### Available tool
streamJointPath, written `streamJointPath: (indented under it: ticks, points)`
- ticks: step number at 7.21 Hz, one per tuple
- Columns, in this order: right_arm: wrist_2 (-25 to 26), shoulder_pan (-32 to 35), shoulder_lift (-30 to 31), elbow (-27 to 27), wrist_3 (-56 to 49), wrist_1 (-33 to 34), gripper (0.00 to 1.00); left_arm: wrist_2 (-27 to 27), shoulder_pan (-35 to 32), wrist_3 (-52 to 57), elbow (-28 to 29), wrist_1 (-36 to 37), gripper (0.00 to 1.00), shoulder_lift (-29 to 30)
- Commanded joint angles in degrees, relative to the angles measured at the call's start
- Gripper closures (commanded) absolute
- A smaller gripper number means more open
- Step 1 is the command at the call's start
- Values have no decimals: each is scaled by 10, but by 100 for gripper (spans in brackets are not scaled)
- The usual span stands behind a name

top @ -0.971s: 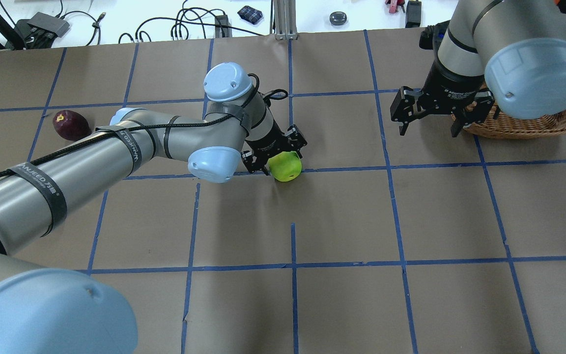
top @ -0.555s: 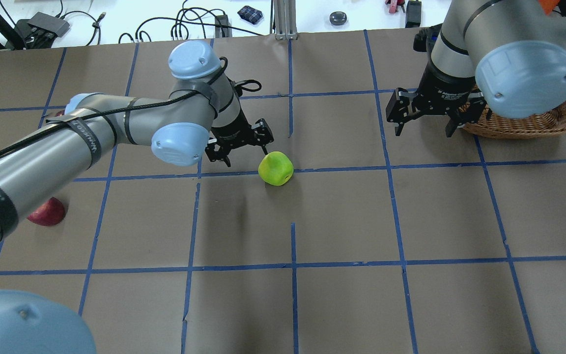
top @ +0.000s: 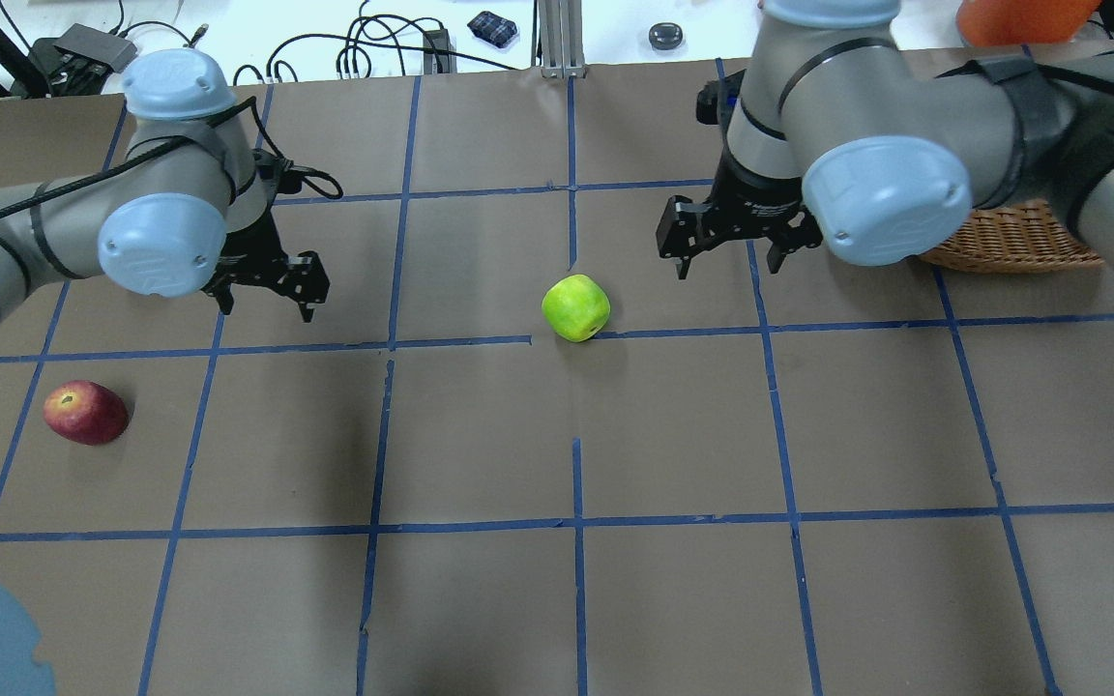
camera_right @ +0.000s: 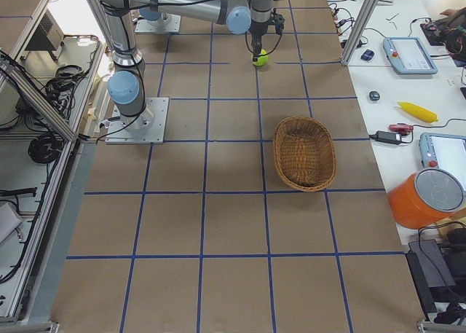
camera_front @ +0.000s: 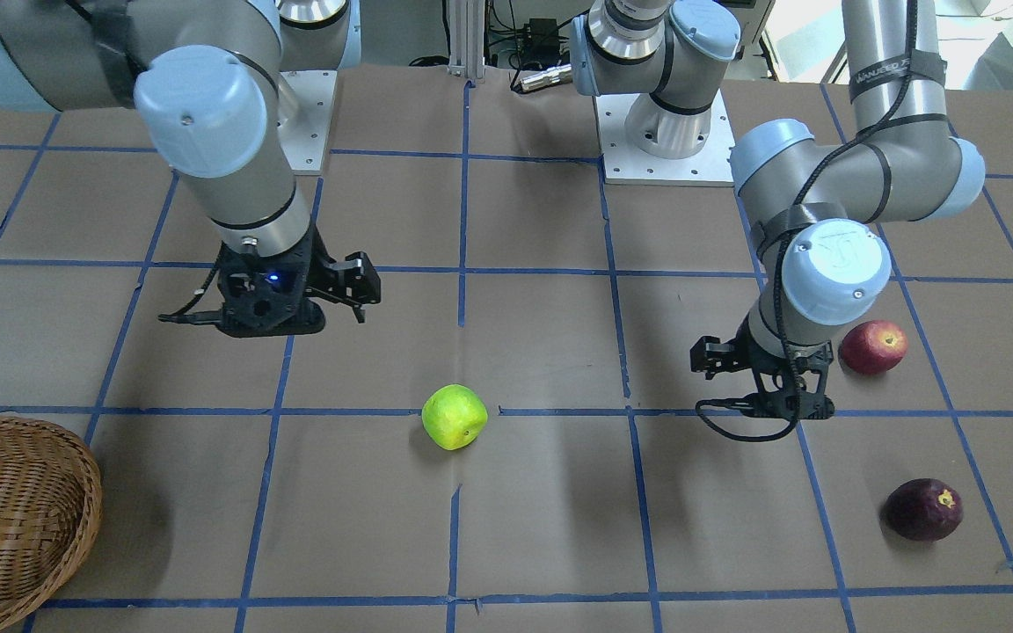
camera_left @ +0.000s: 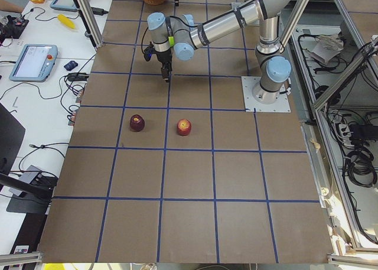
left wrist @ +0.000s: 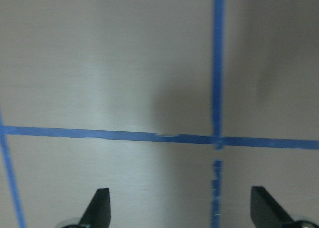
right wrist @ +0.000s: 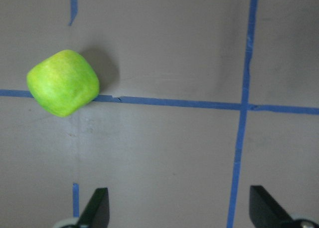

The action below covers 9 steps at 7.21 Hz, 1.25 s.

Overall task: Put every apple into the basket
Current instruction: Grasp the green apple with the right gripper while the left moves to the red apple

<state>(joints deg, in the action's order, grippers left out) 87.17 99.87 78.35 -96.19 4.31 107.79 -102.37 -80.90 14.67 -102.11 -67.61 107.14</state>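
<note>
The yellow-green apple [top: 575,307] lies on the brown table near its middle, also in the front view [camera_front: 454,417] and at the upper left of the right wrist view [right wrist: 63,82]. The red apple [top: 85,413] lies at the left. The maroon apple [camera_front: 924,509] shows in the front view and is hidden behind the left arm in the overhead view. The wicker basket [top: 1011,242] stands at the far right, partly behind the right arm. My left gripper [top: 267,300] is open and empty, well left of the green apple. My right gripper [top: 726,261] is open and empty, just right of and beyond it.
Blue tape lines grid the table. Cables, boxes and an orange container [top: 1011,14] lie on the white bench beyond the far edge. The arm bases [camera_front: 665,132] stand at the robot's side of the table.
My left gripper has left the green apple and swung far left; the apple lies free. My right gripper has moved left from the basket towards the green apple.
</note>
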Motion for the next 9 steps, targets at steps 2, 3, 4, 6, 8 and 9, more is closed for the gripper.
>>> streamJointPath:
  ticks: [2, 3, 4, 6, 8, 9]
  points:
    - [-36, 85, -84, 0, -66, 116, 0, -20, 166, 249, -24, 72, 0, 0]
    - [-44, 86, -94, 0, -76, 125, 0, -13, 211, 306, -27, 89, 0, 10]
    - [-67, 87, -108, 0, -83, 133, 0, -11, 237, 351, -33, 98, 0, 19]
    - [-75, 89, -139, 1, -129, 188, 0, -13, 242, 360, -42, 95, 0, 39]
    - [-36, 89, -147, 4, -146, 224, 0, -13, 247, 358, -55, 98, 0, 69]
    - [-21, 89, -151, 3, -147, 226, 0, -13, 247, 359, -55, 99, 0, 83]
